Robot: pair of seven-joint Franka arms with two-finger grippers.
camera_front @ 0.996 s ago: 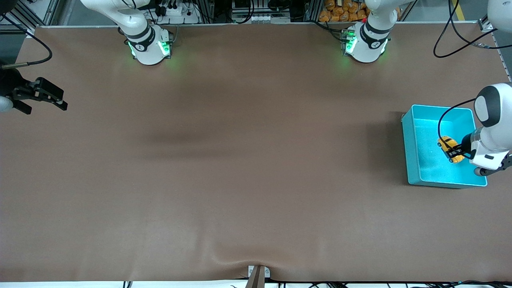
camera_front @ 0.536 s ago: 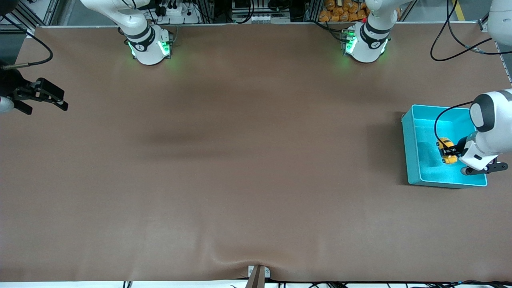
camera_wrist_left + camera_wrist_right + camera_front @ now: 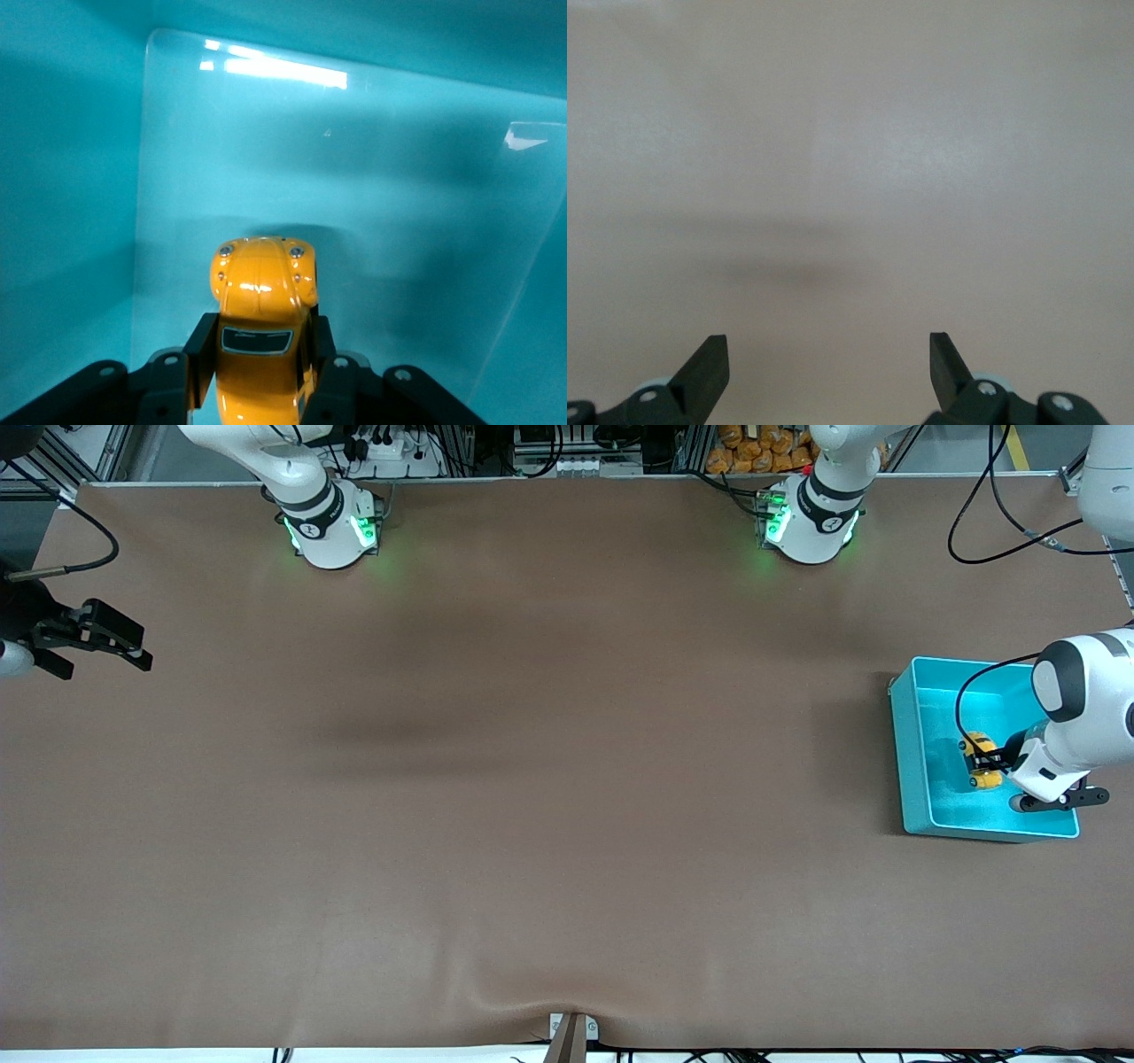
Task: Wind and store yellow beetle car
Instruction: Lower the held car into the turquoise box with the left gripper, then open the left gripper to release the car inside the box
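Evidently light, rigid and probably slick, the yellow beetle car (image 3: 262, 332) sat clamped at three and nine o'clock by the left gripper (image 3: 259, 367) inside the teal bin (image 3: 911, 779), while the waiting right gripper (image 3: 828, 363) gaped wide over bare table.

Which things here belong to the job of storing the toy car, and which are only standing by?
Part of the job:
- yellow beetle car, gripped inside the bin
- teal bin
- left gripper, shut on the car

Only standing by:
- right gripper, open, waiting over the table at the right arm's end

Right tool (image 3: 828, 363), its 2 fingers spread, over bare brown table (image 3: 850, 133); faint shadow, perhaps.
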